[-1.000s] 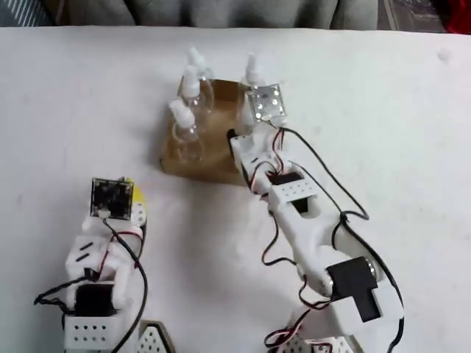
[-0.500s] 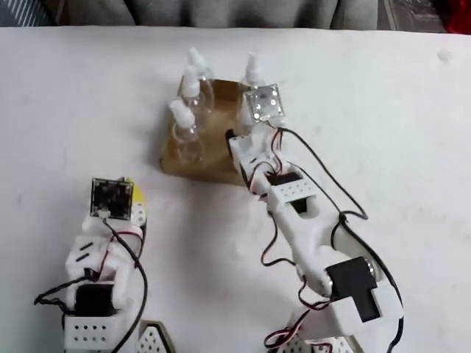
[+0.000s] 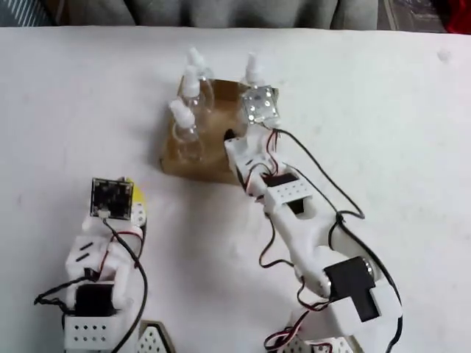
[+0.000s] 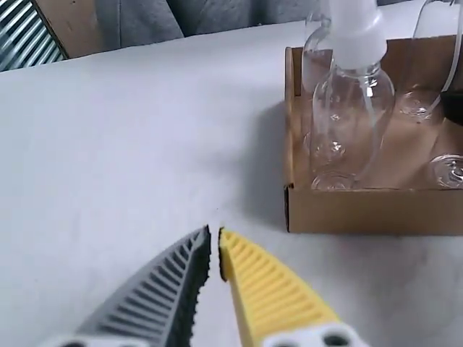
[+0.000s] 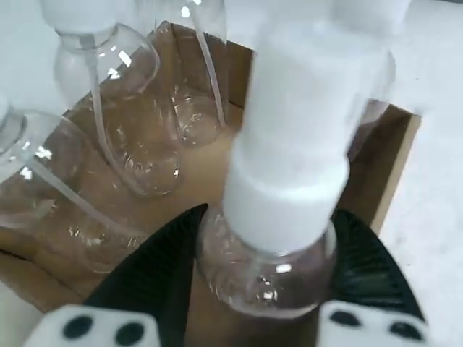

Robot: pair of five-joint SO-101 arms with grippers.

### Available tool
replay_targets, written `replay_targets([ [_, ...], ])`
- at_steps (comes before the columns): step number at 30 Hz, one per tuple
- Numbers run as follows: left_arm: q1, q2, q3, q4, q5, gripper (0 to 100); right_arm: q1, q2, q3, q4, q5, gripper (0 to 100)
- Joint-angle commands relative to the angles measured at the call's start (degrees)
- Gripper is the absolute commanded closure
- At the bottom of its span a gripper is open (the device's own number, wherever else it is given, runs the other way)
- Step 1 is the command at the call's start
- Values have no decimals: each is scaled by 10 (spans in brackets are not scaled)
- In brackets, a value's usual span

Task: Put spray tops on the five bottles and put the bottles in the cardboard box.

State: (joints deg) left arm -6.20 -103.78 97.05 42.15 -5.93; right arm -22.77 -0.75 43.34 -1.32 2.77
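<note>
Bottle [image 5: 286, 181] gripped by right end effector [image 5: 264, 249] at cardboard box [image 5: 387, 170].

You look down from high up, left wrist low, facing the cardboard box [image 4: 362, 210], right wrist close over it

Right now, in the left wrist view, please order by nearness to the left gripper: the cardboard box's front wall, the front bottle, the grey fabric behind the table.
From the left gripper:
1. Front wall of the cardboard box, ahead on the table.
2. Front bottle, upright inside the box.
3. Grey fabric, past the table's far edge.
</note>
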Motion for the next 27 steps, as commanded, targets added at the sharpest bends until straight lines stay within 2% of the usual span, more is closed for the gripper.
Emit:
replay_targets([
  [1, -5, -7, -1, -10, -4, 973, -2, -2, -18, -8, 4, 749],
  [7, -5, -7, -1, -10, -4, 973, -2, -2, -17, -5, 0, 662],
  [27, -5, -7, -1, -11, -4, 973, -12, -9, -17, -7, -1, 655],
])
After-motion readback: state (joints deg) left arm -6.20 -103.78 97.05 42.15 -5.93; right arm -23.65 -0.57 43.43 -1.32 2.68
